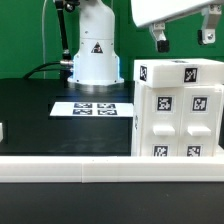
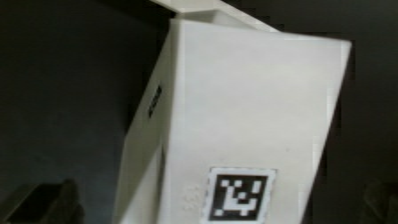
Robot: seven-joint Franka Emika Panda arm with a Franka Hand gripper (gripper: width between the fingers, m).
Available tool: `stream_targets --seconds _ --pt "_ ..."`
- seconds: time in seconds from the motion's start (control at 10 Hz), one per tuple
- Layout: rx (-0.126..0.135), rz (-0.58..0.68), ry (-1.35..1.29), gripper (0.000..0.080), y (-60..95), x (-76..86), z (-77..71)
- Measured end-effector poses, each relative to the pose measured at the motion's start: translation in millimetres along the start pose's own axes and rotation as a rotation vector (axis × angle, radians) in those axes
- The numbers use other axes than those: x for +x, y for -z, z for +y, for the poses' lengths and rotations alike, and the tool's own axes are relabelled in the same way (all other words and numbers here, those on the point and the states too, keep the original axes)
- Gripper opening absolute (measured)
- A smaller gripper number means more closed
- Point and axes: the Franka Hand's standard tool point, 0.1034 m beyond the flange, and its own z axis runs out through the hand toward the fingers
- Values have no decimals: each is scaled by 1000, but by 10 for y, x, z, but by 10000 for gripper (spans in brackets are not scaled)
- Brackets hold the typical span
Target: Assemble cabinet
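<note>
The cabinet [image 1: 178, 108] is a large white box with black-and-white square tags, standing upright on the black table at the exterior view's right, just behind the front rail. Two tagged doors with small handles show on its near face. My gripper [image 1: 182, 38] hangs above the cabinet's top with its two fingers spread apart and nothing between them. In the wrist view the cabinet [image 2: 240, 120] fills the frame as a white slab with one tag near the edge of the picture. Two dark fingertips show, one on each side of it, clear of the cabinet.
The marker board [image 1: 92, 109] lies flat on the table in the middle. The arm's white base [image 1: 93, 55] stands behind it. A long white rail [image 1: 100, 168] runs along the front edge. A small white part [image 1: 3, 130] sits at the exterior view's far left.
</note>
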Motion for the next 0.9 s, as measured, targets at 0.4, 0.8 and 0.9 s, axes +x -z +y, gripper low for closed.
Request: stream_targets --seconds 0.4,0.8,0.9 --pt "-12 -17 538 797 50 88 -62" --pt "-16 -32 839 797 71 92 -121" --pt "-15 -34 995 797 68 120 -109"
